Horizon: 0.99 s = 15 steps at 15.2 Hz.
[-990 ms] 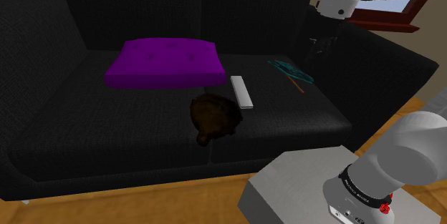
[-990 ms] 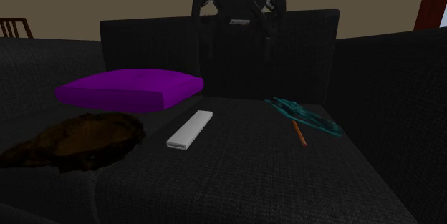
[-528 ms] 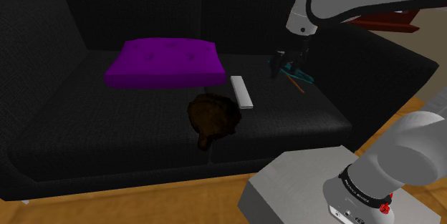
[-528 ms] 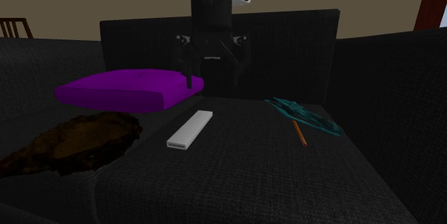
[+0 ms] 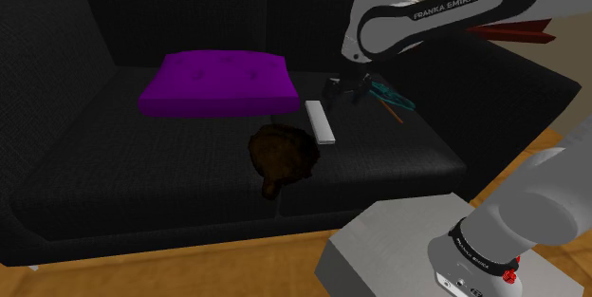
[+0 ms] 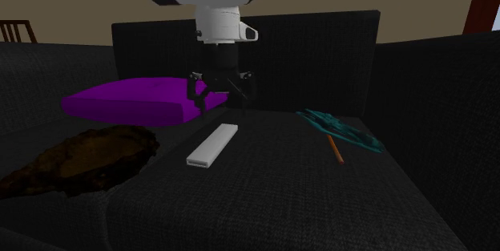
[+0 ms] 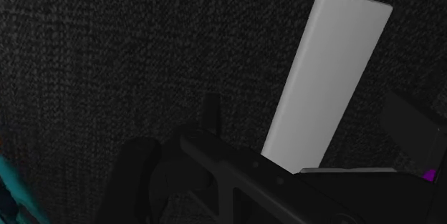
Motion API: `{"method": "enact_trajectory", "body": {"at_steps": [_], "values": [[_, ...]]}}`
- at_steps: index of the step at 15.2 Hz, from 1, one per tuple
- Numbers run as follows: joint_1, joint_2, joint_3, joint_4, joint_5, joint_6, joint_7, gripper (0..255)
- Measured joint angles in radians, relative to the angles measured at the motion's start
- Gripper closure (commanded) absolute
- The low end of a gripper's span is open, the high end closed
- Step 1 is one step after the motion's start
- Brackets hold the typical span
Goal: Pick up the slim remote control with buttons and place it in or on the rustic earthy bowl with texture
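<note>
One remote [image 5: 321,121], pale grey, flat slab, lies on the seat of the black sofa [image 5: 398,162], approx. mid-seat. Its long axis runs from the backrest side toward the seat's front edge. In the shoulder view the front end slants a bit to that view's right. In the second exterior view it runs on a diagonal, near end at that view's left, far end at its right. It lies flat, broad face up.

Gripper [image 6: 219,95] hangs over the remote's backrest end w/ its two fingers spread apart, nothing between them, not touching the remote. In the wrist view the remote slants up away from the hand.

One bowl [image 5: 283,153], dark brown, rough, sits just beside the remote's front end, on the shoulder view's left.

One purple cushion [image 5: 218,82] lies against the backrest, beyond the bowl.

One teal item [image 5: 384,93], poss. a hanger though too dim to be sure, lies on the remote's other side. One orange stick [image 5: 392,113] is next to it.
</note>
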Motion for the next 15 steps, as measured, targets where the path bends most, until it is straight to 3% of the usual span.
{"method": "enact_trajectory", "body": {"at_steps": [6,15], "values": [[-0.004,0.212,0.033,0.108,-0.072,0.123,0.140,0],[-0.004,0.305,0.031,0.103,-0.106,0.221,0.173,0]]}}
